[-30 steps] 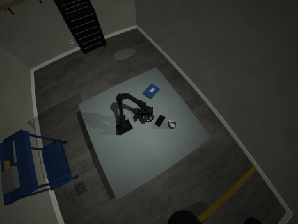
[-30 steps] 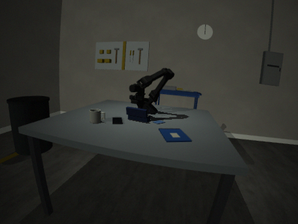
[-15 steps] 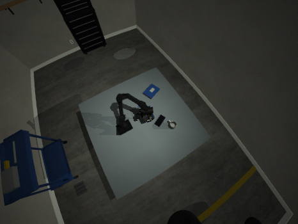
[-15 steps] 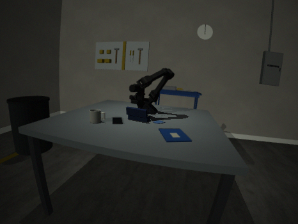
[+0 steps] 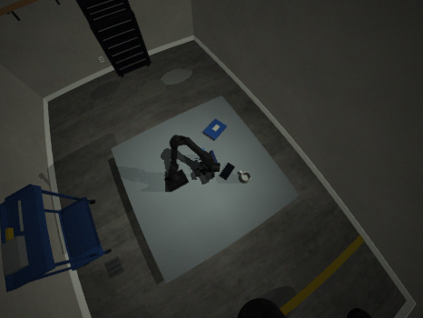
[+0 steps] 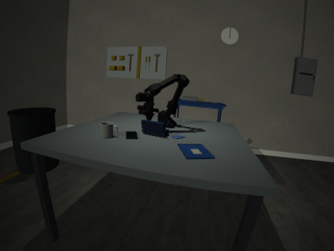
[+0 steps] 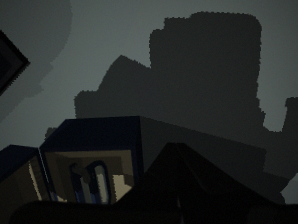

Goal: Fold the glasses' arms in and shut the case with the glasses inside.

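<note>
- Pincer: we see it clenched on nothing, poised at the case's upper edge.
- Case sits open mid-table; no writing is legible anywhere.
- Glasses lie inside, partly cut off in the wrist view.

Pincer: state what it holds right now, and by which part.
Nothing is held. The pincer is shut with nothing between its fingers, poised at the top edge of the open blue glasses case.

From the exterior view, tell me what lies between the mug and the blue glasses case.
In the exterior view, one small flat black object lies on the table between the mug and the case, apart from both.
</note>
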`<act>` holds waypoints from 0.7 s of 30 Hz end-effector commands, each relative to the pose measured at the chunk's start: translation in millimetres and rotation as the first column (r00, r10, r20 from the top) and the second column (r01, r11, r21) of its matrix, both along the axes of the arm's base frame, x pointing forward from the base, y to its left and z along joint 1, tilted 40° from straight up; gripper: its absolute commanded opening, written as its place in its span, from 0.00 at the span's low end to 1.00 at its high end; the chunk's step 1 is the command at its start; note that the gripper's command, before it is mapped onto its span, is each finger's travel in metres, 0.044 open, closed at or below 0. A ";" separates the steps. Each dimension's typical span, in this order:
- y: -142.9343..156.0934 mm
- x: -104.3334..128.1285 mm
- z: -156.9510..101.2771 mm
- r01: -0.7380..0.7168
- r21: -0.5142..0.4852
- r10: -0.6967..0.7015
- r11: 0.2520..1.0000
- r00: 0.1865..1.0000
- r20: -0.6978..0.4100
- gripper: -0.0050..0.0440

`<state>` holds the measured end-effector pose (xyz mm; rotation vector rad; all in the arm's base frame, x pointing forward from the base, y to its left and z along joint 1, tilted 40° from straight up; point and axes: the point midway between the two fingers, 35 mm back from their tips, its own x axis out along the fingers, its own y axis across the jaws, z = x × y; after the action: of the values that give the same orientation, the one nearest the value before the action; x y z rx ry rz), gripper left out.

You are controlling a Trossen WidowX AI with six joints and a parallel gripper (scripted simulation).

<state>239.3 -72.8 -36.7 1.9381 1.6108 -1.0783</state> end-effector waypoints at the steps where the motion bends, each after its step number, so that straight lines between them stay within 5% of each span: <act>1: -7.6 -0.1 7.2 0.000 0.000 0.000 1.000 1.000 -0.001 0.10; 5: -34.8 -3.3 34.1 -0.005 0.001 0.005 1.000 1.000 0.001 0.10; 21: -33.3 -3.7 32.1 -0.007 0.004 0.007 1.000 1.000 0.002 0.10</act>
<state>235.7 -106.5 -4.3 1.9371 1.6166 -1.0747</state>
